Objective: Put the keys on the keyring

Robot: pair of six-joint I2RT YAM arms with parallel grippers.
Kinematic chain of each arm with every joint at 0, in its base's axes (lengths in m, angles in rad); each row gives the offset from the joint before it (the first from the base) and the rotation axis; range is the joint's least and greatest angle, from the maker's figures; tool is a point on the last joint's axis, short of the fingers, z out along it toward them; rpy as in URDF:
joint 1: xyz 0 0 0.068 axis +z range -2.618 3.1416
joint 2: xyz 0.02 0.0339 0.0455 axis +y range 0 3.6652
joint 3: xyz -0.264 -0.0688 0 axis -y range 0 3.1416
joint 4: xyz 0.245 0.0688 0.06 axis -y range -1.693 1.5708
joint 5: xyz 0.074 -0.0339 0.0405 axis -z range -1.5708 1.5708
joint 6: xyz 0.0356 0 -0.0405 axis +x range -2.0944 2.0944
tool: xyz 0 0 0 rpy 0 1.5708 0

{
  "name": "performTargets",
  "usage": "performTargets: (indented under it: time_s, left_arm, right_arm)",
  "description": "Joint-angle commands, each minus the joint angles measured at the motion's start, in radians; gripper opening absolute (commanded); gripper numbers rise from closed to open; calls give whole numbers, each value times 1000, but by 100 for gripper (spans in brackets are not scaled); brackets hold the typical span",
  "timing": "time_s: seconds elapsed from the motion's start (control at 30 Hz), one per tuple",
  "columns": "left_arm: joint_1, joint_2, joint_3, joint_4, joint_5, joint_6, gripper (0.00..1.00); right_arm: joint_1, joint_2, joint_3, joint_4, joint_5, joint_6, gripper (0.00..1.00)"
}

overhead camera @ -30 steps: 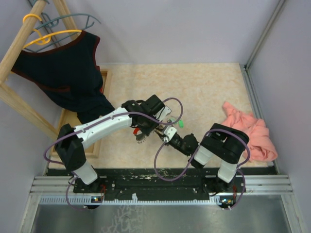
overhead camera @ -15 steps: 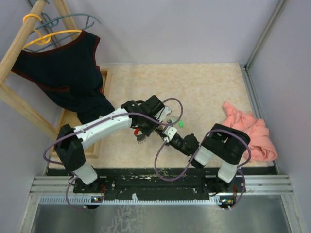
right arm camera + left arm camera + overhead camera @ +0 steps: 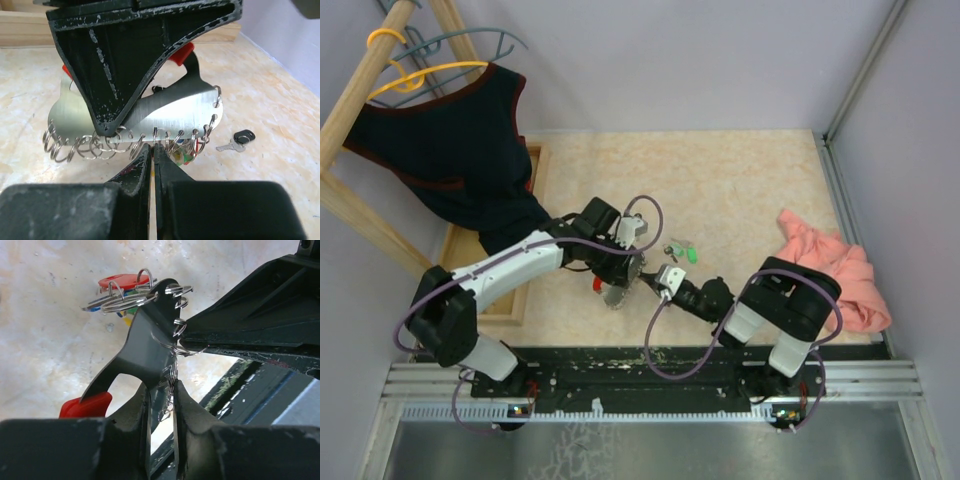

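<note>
Two pairs meet over the counter (image 3: 740, 180): left jaws clamp the keyring (image 3: 145, 350) by its grey side, right jaws press together under its small rings (image 3: 97, 147). Loose keys (image 3: 688, 253) lie nearby. If the left grip slackens, the keyring may twist and drop.

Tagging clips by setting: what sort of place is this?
Probably a robot test cell: plain walls around a tabletop, a metal mounting rail, and props like a wooden clothes rack and pink cloth.
</note>
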Motion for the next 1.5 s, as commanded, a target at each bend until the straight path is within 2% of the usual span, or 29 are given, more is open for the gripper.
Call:
performTargets:
  time_s: [0.0, 0.13, 0.4, 0.63, 0.77, 1.03, 1.2, 1.27, 1.47]
  left_arm:
    - [60, -47, -87, 216, 167, -57, 27]
    - [91, -75, -170, 337, 229, -105, 39]
    - [150, -211, -445, 772, 239, -183, 56]
    - [184, -346, -700, 1217, 234, -218, 59]
    - [193, -358, -790, 1395, 264, -185, 54]
    - [198, -366, -894, 1616, 364, -54, 50]
    - [198, -351, -901, 1629, 436, 61, 51]
    - [198, -333, -892, 1628, 464, 79, 53]
    - [198, -223, -847, 1662, 564, 124, 50]
  right_arm:
    - [-12, -53, 0, 184, -116, 23, 0]
    - [-51, -55, 5, 184, -179, 61, 0]
    - [-132, -115, 37, 62, -290, 101, 0]
    - [-161, -140, 88, -78, -380, 133, 0]
    - [-162, -149, 119, -190, -398, 131, 0]
    - [-173, -114, 128, -217, -404, 129, 0]
    - [-174, -103, 139, -230, -420, 127, 0]
    - [-175, -104, 143, -252, -429, 121, 0]
    - [-175, -105, 150, -270, -451, 101, 0]
